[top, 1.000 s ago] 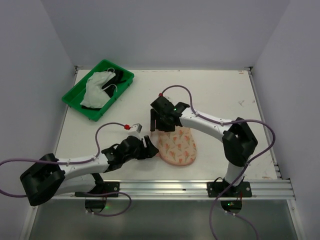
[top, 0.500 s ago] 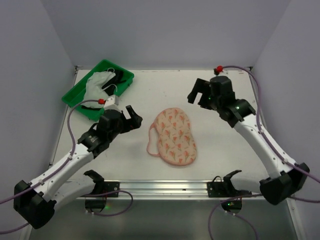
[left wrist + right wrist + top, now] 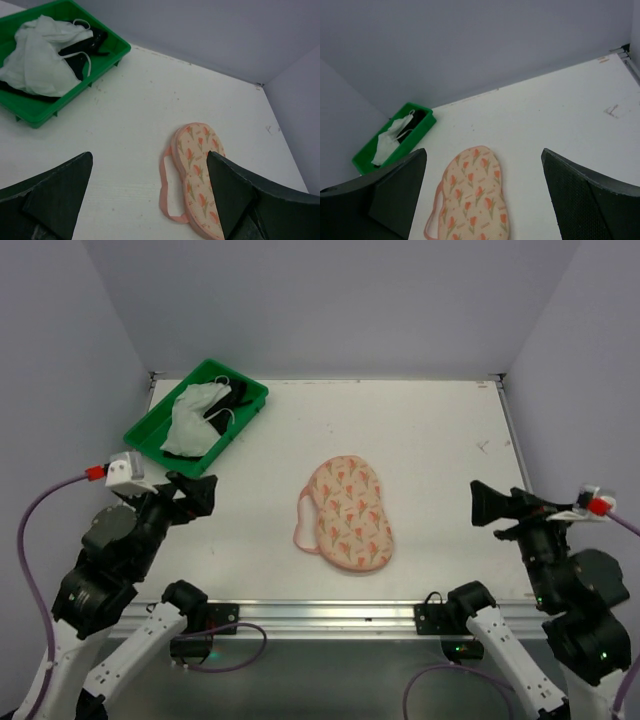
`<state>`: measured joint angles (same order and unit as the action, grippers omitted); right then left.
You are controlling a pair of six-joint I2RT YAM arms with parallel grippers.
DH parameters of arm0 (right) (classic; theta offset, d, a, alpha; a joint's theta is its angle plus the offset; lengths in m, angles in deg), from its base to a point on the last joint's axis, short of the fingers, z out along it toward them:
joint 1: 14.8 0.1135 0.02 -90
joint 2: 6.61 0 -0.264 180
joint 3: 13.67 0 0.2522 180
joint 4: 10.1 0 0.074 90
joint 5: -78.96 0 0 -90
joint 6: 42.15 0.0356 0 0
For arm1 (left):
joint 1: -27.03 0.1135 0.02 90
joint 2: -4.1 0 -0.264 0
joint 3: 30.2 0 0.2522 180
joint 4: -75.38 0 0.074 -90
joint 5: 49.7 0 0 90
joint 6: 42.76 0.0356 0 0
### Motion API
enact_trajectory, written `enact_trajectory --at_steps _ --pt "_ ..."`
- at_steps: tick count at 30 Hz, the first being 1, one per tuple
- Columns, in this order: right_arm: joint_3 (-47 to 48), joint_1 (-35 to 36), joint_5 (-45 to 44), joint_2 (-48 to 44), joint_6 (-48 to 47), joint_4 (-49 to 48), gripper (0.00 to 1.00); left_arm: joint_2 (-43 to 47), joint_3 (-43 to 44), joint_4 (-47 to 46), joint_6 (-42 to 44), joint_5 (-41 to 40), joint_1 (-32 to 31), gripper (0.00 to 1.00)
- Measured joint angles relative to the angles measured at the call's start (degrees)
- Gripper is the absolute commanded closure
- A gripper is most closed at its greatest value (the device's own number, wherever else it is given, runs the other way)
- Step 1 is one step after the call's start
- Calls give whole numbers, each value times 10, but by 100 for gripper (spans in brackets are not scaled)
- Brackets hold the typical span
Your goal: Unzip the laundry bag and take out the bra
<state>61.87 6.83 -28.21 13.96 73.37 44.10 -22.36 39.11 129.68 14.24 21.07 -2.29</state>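
Peanut-shaped, tulip-printed laundry bag (image 3: 350, 515) lies flat.

A second ago my left tool (image 3: 200, 495) was at the left edge of the bag (image 3: 350, 512) and my right tool (image 3: 483, 505) was over its far end. Both have since lifted off and drawn back, jaws apart, well clear of the bag on either side.

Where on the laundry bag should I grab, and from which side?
Take the pink loop standing out from the laundry bag's left edge, from above with the left gripper. The bag lies flat, so that loop is probably the only part thin enough to pinch.
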Motion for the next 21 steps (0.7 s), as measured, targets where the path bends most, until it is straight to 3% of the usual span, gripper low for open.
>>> enact_trajectory --at_steps 9,21 --pt "-29 0 -29 -166 -44 43 1 111 23 118 14 -39 0 0" --pt "-82 0 -22 -200 -58 45 1 205 56 209 10 -101 0 0"
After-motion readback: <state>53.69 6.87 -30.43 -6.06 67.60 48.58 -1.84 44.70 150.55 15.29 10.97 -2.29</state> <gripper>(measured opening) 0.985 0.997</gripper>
